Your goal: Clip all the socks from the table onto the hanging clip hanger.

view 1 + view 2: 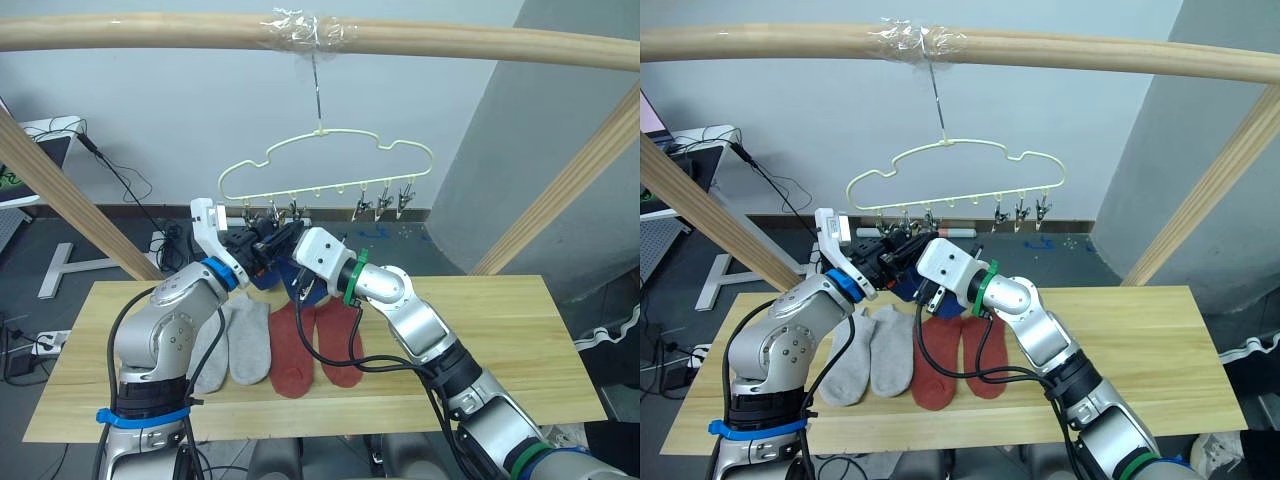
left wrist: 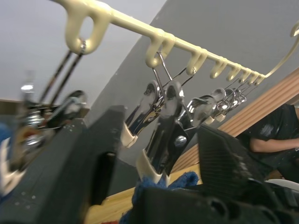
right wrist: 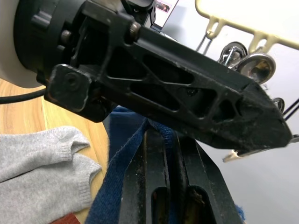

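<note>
Now | both grippers raised under pale yellow cloud-shaped wire clip hanger (image 1: pixel 330 160) | right gripper (image 3: pixel 161 154) fingers pinch blue knit sock (image 3: pixel 122 158) (edge between them) | left gripper (image 1: pixel 262 240) fingers spread around grey metal clips (image 2: pixel 161 121) | grey socks (image 1: pixel 235 340), rust-red socks (image 1: pixel 315 345) flat on pale plank table (image 1: pixel 500 340).

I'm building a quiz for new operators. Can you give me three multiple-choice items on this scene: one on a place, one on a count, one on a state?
1. Where do the red socks lie?
A. On the table, beside the grey socks
B. Clipped to the hanger
C. Over the pole

2. How many grey socks are on the table?
A. One
B. Two
C. Four

3. The blue sock is:
A. Flat on the table
B. Gripped by the right hand, under the clips
C. Draped over the pole

Key:
1 A, the red pair lies flat next to the grey pair.
2 B, two grey socks lie side by side.
3 B, the right wrist view shows blue fabric between that hand's fingers.
</note>
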`<act>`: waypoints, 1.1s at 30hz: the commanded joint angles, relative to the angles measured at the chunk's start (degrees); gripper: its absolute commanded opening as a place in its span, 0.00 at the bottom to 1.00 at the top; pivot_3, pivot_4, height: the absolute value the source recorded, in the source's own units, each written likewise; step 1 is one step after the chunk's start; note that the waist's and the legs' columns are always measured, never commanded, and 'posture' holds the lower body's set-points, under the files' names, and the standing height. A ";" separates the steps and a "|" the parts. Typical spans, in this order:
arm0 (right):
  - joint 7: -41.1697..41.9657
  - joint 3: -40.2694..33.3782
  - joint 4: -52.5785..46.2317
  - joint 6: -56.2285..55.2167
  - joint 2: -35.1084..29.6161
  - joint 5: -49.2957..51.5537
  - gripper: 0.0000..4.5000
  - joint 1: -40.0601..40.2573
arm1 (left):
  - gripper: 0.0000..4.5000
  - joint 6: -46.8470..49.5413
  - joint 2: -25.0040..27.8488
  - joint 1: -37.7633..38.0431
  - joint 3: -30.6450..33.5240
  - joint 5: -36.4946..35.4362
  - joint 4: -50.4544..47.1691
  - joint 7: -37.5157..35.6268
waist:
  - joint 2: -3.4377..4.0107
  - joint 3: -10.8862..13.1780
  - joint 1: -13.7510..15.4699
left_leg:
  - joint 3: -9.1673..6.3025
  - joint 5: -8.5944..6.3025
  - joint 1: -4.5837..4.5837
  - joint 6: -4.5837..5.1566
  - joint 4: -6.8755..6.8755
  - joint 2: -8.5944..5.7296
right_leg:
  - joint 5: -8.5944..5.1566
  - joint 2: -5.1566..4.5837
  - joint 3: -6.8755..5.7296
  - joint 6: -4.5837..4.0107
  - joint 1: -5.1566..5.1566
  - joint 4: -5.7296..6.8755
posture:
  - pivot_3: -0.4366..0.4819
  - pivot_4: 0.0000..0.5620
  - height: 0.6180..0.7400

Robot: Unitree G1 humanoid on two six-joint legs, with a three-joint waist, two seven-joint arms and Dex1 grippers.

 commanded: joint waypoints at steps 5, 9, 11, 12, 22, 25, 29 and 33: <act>0.33 -0.70 -1.26 -0.21 0.42 0.28 0.39 -1.14 | 0.87 -0.16 2.21 1.99 0.88 -1.01 -4.49 -0.58 | 0.00 0.00 0.12 | 0.00 0.00 0.00 0.00 0.00 0.01 | 0.00 0.00 0.00 0.00 0.00 0.00 | 0.51 0.32 0.71; 1.10 0.01 -2.32 -0.55 -1.41 -0.70 0.47 0.10 | 0.87 -2.85 3.15 3.51 -0.35 1.57 -5.94 -0.79 | 0.00 0.00 0.19 | 0.01 0.00 0.01 0.00 0.00 0.00 | 0.00 0.00 0.01 0.00 0.00 0.01 | 0.51 0.32 0.71; 2.10 0.25 -4.08 -0.02 -3.19 -0.82 0.47 1.31 | 0.87 -5.44 3.48 4.58 -1.90 4.39 -6.55 -0.85 | 0.00 0.00 0.33 | 0.02 0.00 0.01 0.00 0.00 0.00 | 0.00 0.00 0.02 0.00 0.00 0.00 | 0.51 0.32 0.71; 2.48 0.33 -4.76 0.23 -3.86 -0.85 0.47 1.78 | 0.87 -6.46 3.55 4.96 -2.47 5.53 -6.67 -0.87 | 0.00 0.00 0.45 | 0.03 0.00 0.00 0.00 0.00 0.00 | 0.00 -0.01 0.01 0.00 0.00 -0.01 | 0.51 0.32 0.71; 6.60 -3.72 -18.24 6.46 -13.48 1.55 0.47 8.67 | 0.87 -24.68 1.92 10.11 -8.25 17.86 -4.57 -2.38 | 0.00 0.00 0.58 | 0.09 0.00 0.00 0.00 0.01 -0.01 | 0.00 -0.02 0.07 0.00 -0.01 -0.02 | 0.48 0.31 0.71; 8.15 -6.29 -23.31 8.50 -16.41 3.59 0.47 10.71 | 0.87 -28.42 0.08 11.53 -9.05 20.15 -4.23 -0.97 | 0.00 0.00 0.53 | 0.08 0.00 0.01 0.01 0.01 -0.01 | -0.01 -0.01 0.06 0.00 -0.01 -0.01 | 0.47 0.31 0.71; 9.67 -9.27 -28.01 11.10 -19.75 5.85 0.47 12.00 | 0.87 -30.20 -3.14 11.40 -10.13 22.62 -2.97 1.81 | -0.01 -0.01 0.49 | 0.07 -0.01 0.01 0.01 0.03 -0.02 | -0.03 -0.01 0.06 0.05 0.02 -0.02 | 0.45 0.31 0.71; 9.75 -10.69 -30.18 13.77 -21.03 6.94 0.48 11.58 | 0.74 -30.38 -5.86 11.22 -11.26 23.31 -2.79 3.35 | -0.02 -0.01 0.41 | 0.09 0.00 0.02 0.01 0.05 -0.02 | -0.07 -0.01 0.08 0.11 0.03 -0.01 | 0.43 0.32 0.71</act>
